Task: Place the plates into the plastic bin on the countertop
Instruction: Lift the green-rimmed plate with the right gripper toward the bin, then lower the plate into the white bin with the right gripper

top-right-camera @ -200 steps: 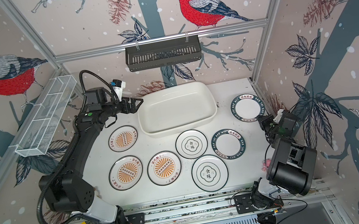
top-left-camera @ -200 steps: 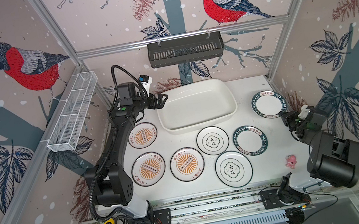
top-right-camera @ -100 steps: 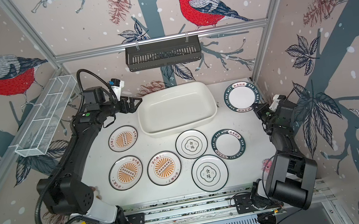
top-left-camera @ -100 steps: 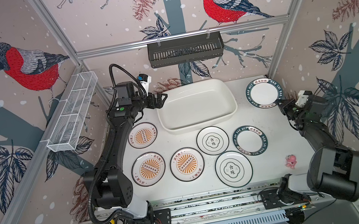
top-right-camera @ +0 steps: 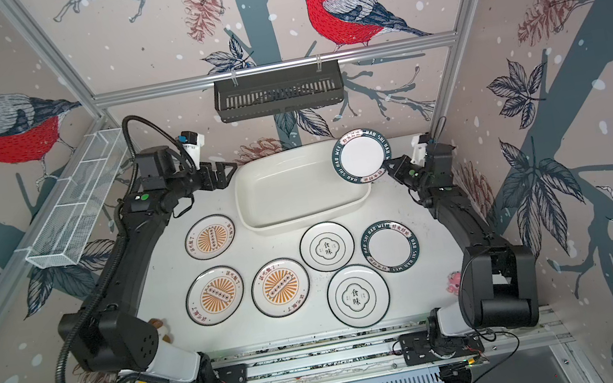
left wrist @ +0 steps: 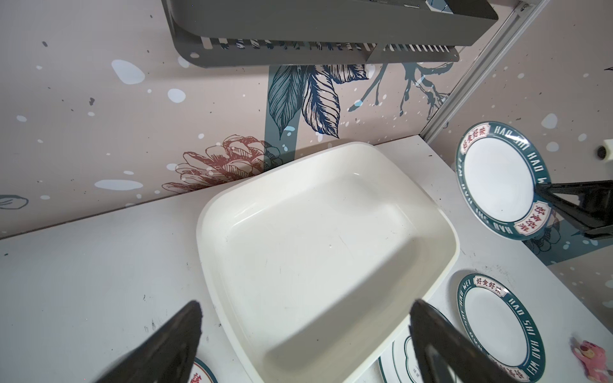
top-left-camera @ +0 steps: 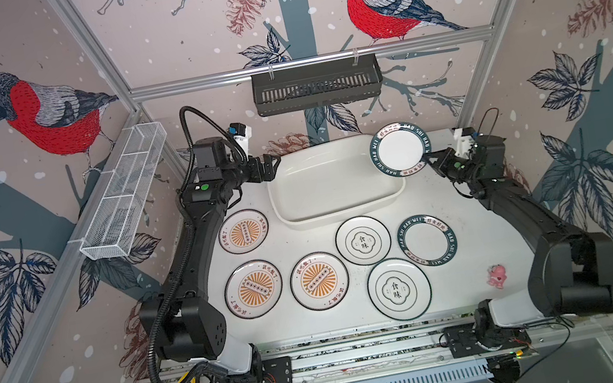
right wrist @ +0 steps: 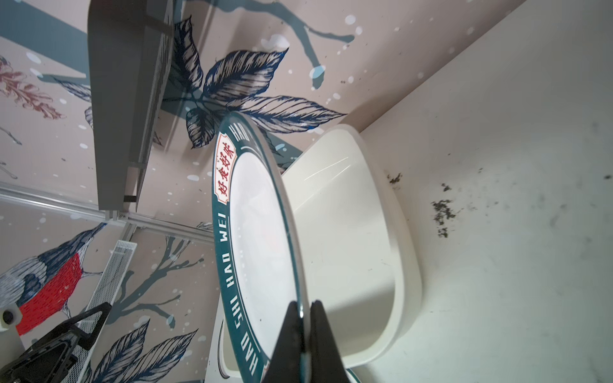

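Clearance matters most here: the right gripper [top-left-camera: 426, 157] is clamped on the rim of the round white plate with the dark teal lettered ring [top-left-camera: 398, 148], raised and tilted by the far right corner of the large cream-white plastic bin [top-left-camera: 338, 212]; carry it over the empty floor, level it, lower it close, then release. The left gripper [top-left-camera: 269, 165] hangs empty, jaws apart, at the bin's left end; the other plates [top-left-camera: 319, 281] lie on the white speckled countertop [top-left-camera: 470, 224].

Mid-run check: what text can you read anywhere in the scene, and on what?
"HAO SHI HAO WEI" and "好食好味": rim of the lifted teal-ring plate.
"HAO SHI HAO WEI" and "好食好味": rim of the lying teal-ring plate.
"食味": centre emblems of the two quatrefoil plates.
Rim characters on the three sunburst plates: too small to read.
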You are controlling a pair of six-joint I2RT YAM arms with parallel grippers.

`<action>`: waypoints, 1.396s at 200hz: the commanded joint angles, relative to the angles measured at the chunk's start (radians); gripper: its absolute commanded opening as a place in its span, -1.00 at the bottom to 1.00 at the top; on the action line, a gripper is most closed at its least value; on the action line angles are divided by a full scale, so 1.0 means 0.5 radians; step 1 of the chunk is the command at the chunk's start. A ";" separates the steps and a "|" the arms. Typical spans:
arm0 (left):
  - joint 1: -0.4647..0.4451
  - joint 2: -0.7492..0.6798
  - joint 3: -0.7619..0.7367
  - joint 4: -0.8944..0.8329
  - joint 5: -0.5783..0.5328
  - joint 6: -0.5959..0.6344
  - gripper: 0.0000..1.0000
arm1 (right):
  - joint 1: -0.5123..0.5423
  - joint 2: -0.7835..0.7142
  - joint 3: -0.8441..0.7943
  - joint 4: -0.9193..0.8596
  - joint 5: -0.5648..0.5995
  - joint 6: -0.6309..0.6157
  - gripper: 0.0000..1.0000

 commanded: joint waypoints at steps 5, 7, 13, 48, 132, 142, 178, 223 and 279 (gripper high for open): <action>0.004 -0.101 -0.079 0.017 0.046 0.067 0.94 | 0.169 0.112 0.120 0.040 0.062 -0.065 -0.97; 0.003 -0.109 -0.089 0.023 0.039 0.070 0.94 | 0.192 0.129 0.133 0.040 0.070 -0.066 -0.97; 0.003 -0.127 -0.110 0.028 0.010 0.079 0.94 | 0.236 0.167 0.156 0.046 0.081 -0.069 -0.97; 0.002 -0.151 -0.169 0.026 -0.078 0.041 0.93 | 0.473 0.428 0.295 0.105 0.127 -0.062 -0.97; 0.001 -0.139 -0.190 0.044 0.163 0.084 0.92 | 0.792 1.028 0.784 0.186 0.088 0.020 -0.97; 0.002 -0.137 -0.191 0.039 0.169 0.095 0.93 | 0.821 1.107 0.856 0.166 0.088 0.023 -0.97; 0.000 -0.127 -0.182 0.011 0.226 0.135 0.92 | 0.922 1.355 1.102 0.110 0.073 0.045 -0.97; 0.002 -0.139 -0.197 0.017 0.245 0.147 0.92 | 1.015 1.553 1.276 0.062 0.092 0.052 -0.96; -0.001 -0.116 -0.200 0.022 0.294 0.142 0.92 | 1.049 1.755 1.482 -0.026 0.104 0.072 -0.96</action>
